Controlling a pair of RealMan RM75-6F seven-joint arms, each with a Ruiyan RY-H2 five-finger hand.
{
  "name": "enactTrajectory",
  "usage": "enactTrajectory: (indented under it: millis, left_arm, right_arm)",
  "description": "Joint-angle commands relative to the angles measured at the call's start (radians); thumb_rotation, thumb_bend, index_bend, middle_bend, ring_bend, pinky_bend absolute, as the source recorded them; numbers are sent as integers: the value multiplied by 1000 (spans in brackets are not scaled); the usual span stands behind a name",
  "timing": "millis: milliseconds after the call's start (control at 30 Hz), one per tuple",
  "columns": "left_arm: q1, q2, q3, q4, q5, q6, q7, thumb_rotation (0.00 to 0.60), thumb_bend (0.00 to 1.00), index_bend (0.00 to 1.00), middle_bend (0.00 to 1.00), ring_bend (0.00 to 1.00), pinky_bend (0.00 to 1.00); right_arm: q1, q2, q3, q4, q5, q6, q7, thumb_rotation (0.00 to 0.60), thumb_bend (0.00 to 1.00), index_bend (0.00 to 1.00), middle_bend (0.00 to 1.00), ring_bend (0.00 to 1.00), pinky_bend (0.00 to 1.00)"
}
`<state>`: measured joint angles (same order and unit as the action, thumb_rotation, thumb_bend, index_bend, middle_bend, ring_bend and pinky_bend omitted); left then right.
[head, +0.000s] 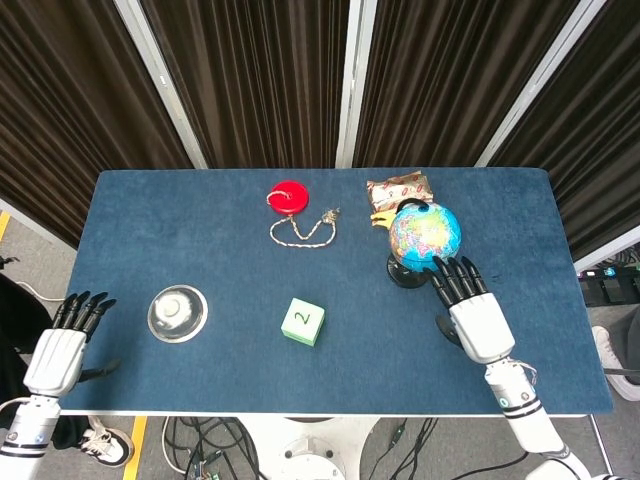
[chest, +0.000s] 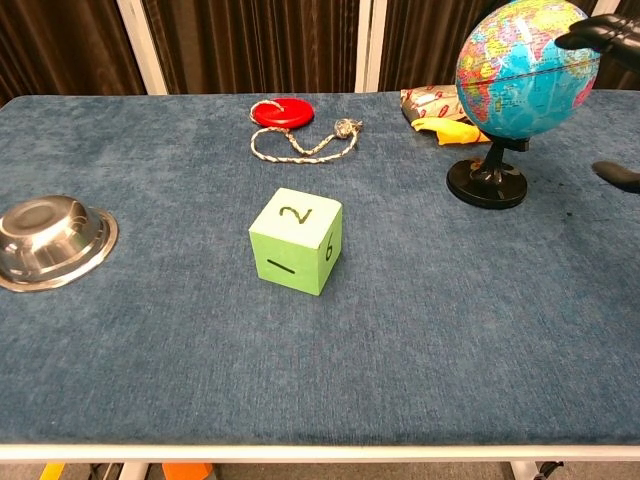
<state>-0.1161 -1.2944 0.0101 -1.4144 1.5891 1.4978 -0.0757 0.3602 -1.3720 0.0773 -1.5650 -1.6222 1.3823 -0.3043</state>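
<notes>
a: head view is showing the right hand (head: 470, 310) spread flat, fingers apart, gripping nothing, its fingertips (head: 452, 277) reaching the lower right side of the globe (head: 424, 236).

b: and where is the globe sitting?

a: it is standing upright on its black base (head: 404, 272) toward the right of the blue bench (head: 200, 200), just in front of a snack packet (head: 399, 187) and something yellow (head: 381, 216). whether the fingertips are touching the sphere or hanging just beside it, i cannot tell.

b: what is looking risky to you?

a: the globe is top-heavy on a small foot. i am judging that a sideways push from those fingers high on the sphere could be tipping it toward the packet, or just spinning it instead of gripping it.

b: is chest view adding anything?

a: it is showing dark fingers (chest: 603, 32) up by the globe's (chest: 524, 66) upper right edge and the thumb (chest: 618, 175) lower down, well apart, so the hand is wide open around the side. it is also showing the green die's (chest: 296, 241) faces marked 2, 1 and 6, and the rope (chest: 300, 148) by the red disc (chest: 280, 111).

b: and what is it missing?

a: the left hand (head: 60, 345). only head view is showing it, fingers loosely extended and holding nothing, off the bench's left edge, nearest the steel bowl (head: 177, 313).
</notes>
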Motion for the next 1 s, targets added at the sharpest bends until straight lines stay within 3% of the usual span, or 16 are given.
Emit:
enactTrajectory:
  millis: [33,333,567,700,867,1000]
  left_arm:
    - [0,-1,0,1,0,-1,0,600,0,146,89,24,50]
    - [-2,0,0,-2,3,-1,2,600,0,146,89,24,50]
    - [-1,0,3,-4,3,-2,5,600,0,146,89,24,50]
    - [-3,0,2,-6,6,-2,7,600,0,146,89,24,50]
    - [-5,-3,3,-8,6,-7,13,600,0,146,89,24,50]
    - [-5,-2,1,-10,7,-4,14,600,0,146,89,24,50]
  right_arm:
    - [7,10,6,-21,33,-30,-11,600,243,0,0,0,0]
    - [15,38,60,-24,203,-113,5,600,238,0,0,0,0]
    - [-22,31,147,-17,450,-95,-36,600,226,0,0,0,0]
    - [-42,26,171,-42,531,-55,-79,600,223,0,0,0,0]
    - [-45,33,147,-48,460,-36,-53,600,224,0,0,0,0]
    - [-31,15,86,17,223,26,34,600,244,0,0,0,0]
